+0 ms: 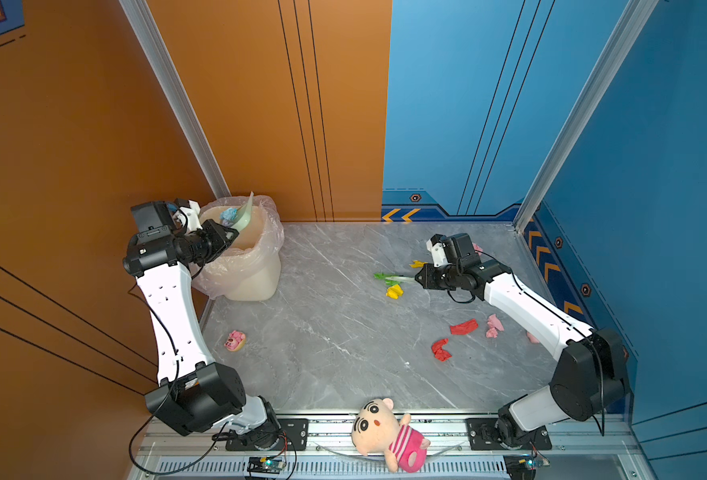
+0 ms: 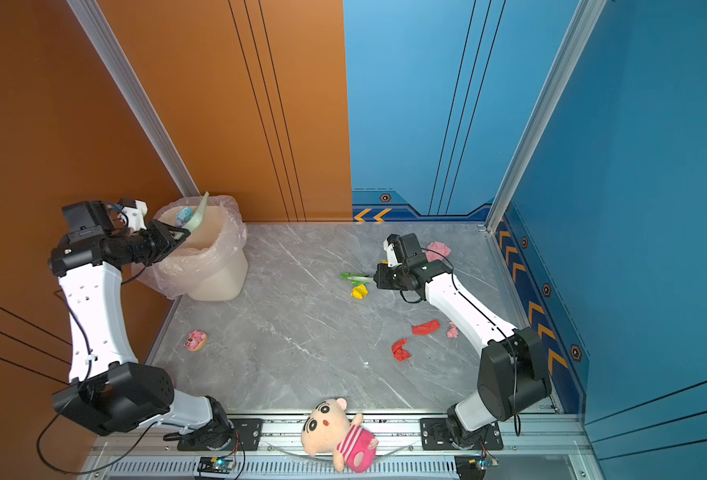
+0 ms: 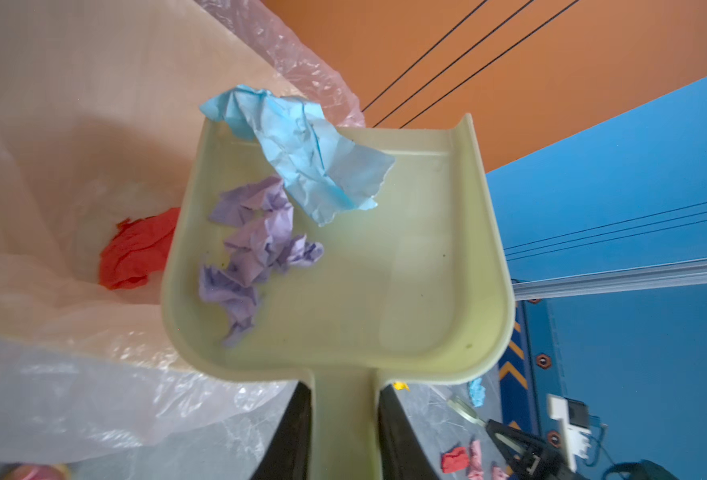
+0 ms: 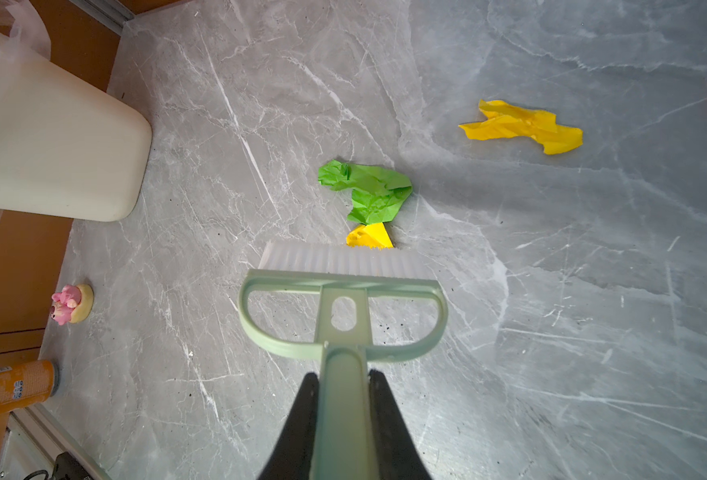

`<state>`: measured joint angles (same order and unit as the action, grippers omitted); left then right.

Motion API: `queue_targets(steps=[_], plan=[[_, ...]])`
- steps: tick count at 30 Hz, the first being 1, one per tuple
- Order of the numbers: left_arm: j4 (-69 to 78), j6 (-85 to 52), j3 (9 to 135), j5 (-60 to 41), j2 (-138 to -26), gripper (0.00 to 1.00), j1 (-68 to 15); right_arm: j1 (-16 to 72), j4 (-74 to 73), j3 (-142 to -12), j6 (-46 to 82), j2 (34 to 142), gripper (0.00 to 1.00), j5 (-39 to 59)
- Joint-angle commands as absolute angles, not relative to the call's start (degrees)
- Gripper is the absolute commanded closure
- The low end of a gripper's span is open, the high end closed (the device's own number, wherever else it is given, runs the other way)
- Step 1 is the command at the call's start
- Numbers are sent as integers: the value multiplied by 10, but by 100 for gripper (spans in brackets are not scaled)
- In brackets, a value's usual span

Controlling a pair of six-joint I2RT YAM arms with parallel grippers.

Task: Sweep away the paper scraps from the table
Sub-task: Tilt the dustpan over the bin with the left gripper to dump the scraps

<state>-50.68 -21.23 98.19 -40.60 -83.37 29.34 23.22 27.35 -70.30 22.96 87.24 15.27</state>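
My left gripper (image 3: 344, 386) is shut on the handle of the pale green dustpan (image 3: 364, 270), held tilted over the lined bin (image 1: 252, 274). A light blue scrap (image 3: 301, 153) and a lilac scrap (image 3: 256, 245) lie in the pan; a red scrap (image 3: 135, 249) is in the bin. My right gripper (image 4: 343, 378) is shut on the brush (image 4: 343, 291), its bristles held above the table near a yellow scrap (image 4: 370, 237) beside a green scrap (image 4: 368, 191). On the table (image 1: 335, 332) also lie another yellow scrap (image 4: 522, 129), red scraps (image 1: 464, 326) and pink scraps (image 1: 494, 326).
A plush doll (image 1: 389, 432) lies across the front rail. A small pink toy (image 1: 234, 340) sits near the table's left edge, and an orange can (image 4: 10, 390) lies beyond that edge. Orange and blue walls close the back and sides.
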Motion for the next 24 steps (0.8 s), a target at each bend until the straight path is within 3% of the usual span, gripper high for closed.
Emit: queue_targets(steps=[1,24], plan=[[-459,-263,962,-503,-832,80,310,229,260,-701,231,875,100,162],[-227,-473,860,-617,-832,79,321,228,259,-687,230,871,100,165]])
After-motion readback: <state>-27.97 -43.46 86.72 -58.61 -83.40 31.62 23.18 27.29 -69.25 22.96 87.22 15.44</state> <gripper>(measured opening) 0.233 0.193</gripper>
